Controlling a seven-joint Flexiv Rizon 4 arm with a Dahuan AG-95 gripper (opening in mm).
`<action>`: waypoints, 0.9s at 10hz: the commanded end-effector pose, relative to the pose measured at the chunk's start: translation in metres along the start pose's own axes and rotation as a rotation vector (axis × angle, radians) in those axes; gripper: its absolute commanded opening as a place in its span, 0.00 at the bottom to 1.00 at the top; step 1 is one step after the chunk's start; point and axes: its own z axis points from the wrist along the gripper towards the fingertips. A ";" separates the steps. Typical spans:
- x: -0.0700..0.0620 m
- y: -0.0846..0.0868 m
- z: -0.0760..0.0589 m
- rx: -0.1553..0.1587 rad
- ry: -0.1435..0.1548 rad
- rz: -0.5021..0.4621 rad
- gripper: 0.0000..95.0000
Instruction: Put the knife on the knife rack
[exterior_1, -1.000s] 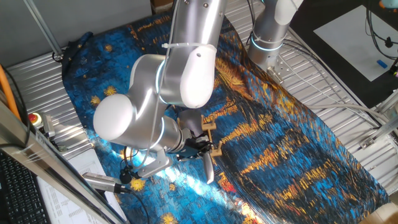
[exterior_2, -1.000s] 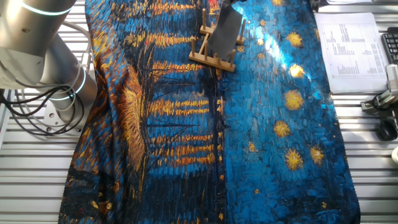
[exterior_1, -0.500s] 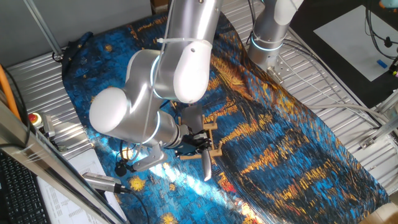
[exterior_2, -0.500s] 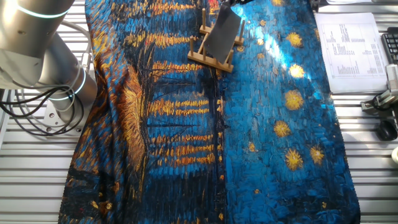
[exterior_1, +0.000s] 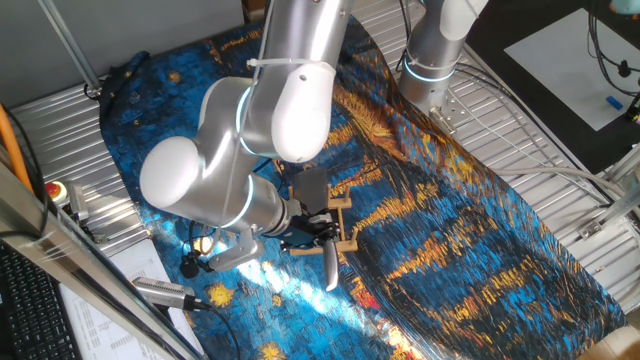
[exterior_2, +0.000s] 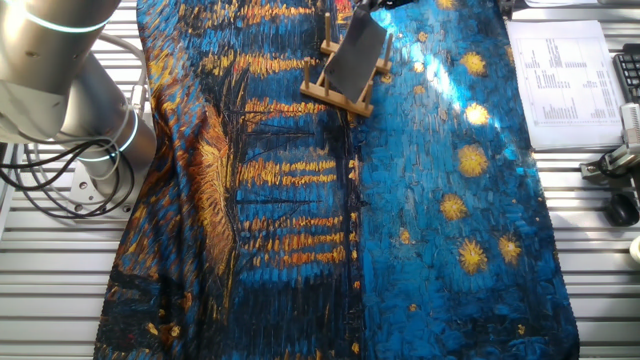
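— Where's the knife?

— I see the knife (exterior_2: 357, 52) tilted over the rack (exterior_2: 338, 82), blade low between the pegs, touching the wood. From the other side the blade (exterior_1: 331, 267) pokes out past the rack (exterior_1: 342, 228).

— Gripper?

— The gripper (exterior_1: 312, 232) sits right at the rack, pinching the knife at its handle end. The rack stands on the blue-and-gold cloth (exterior_2: 420, 220).

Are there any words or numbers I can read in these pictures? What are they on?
None can be read.
The printed sheet beside the painted cloth: rows of print, too small to read.
The paper at the table edge in the other view: lines of print, too blurred to read.
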 end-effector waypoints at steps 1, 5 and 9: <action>0.000 0.000 0.000 -0.004 0.001 0.005 0.00; 0.000 -0.003 0.003 -0.027 -0.022 0.012 0.00; -0.002 -0.008 -0.001 -0.054 -0.022 0.016 0.00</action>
